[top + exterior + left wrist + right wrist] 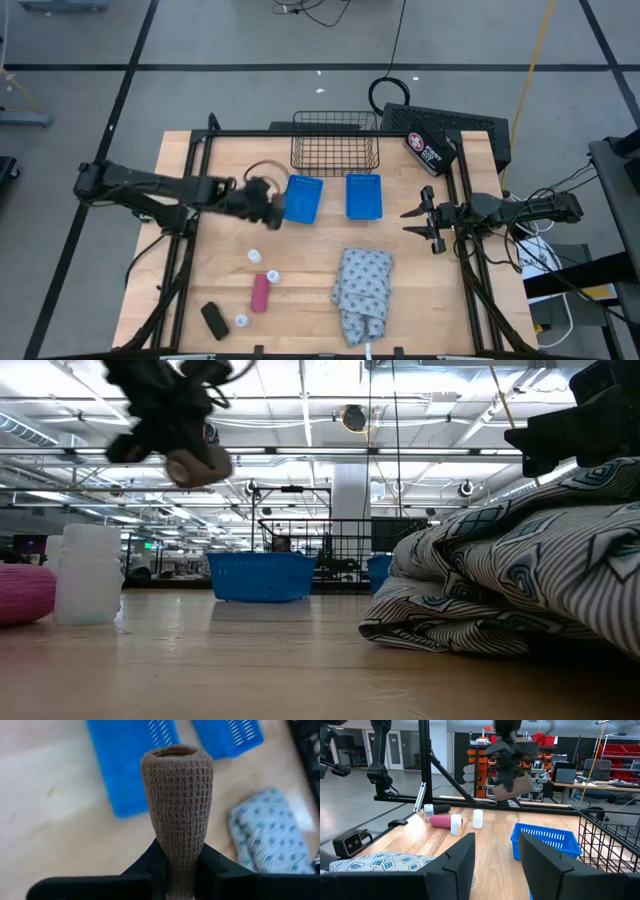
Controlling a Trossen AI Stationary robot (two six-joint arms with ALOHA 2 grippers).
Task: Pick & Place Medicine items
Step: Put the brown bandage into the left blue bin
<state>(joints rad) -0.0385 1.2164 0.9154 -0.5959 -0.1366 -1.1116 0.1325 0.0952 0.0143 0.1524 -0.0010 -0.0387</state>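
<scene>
My left gripper (268,197) is shut on the brown oblong roll (177,795) above the table, just left of the left blue basket (303,198). It also shows in the low view (195,465) and the right wrist view (512,785). The pink piece (260,292), the black piece (214,320) and three white bottles (256,257) (272,275) (241,321) lie and stand on the table's near left. My right gripper (425,222) is open and empty at the table's right side. My left gripper pinches the brown roll near one end (180,862) between its two fingers (154,866). The roll narrows where the fingers close on it. The rest of the roll sticks out forward past the fingertips, along the fingers. It is lifted clear of the table.
A second blue basket (364,195) lies right of the first. A black wire basket (335,142) stands behind them. The grey-blue patterned cloth (362,290) lies bunched at the near middle. A black pouch with a red-white label (428,150) sits at the far right.
</scene>
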